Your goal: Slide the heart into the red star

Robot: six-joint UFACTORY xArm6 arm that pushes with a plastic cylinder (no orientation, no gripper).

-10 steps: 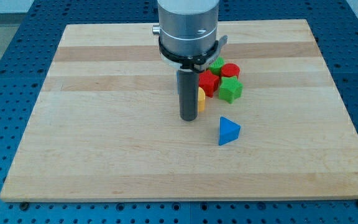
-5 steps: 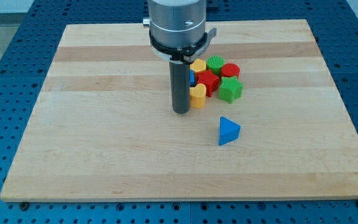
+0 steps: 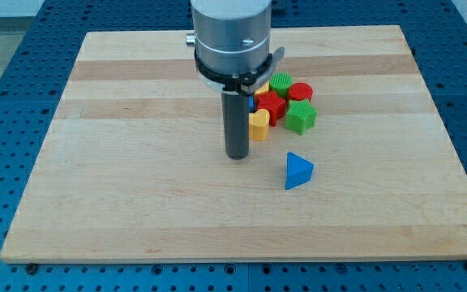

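Tip [image 3: 237,155] just left of yellow heart [image 3: 259,124], red star [image 3: 272,106] behind; no tool.

My tip [image 3: 236,155] on wooden board [image 3: 136,186], yellow heart [image 3: 259,124] just right, touching red star [image 3: 272,106], blue triangle [image 3: 298,171] apart.

Board [image 3: 136,162]: pale wood in glued strips, smooth matt finish. Rod: dark, matt, ending at my tip [image 3: 237,155]. Arm housing [image 3: 229,32]: smooth grey metal with dull sheen. Yellow heart [image 3: 259,124]: plastic-looking.

My tip [image 3: 237,155] just left of heart [image 3: 259,123]; star [image 3: 272,105] touching heart's upper right
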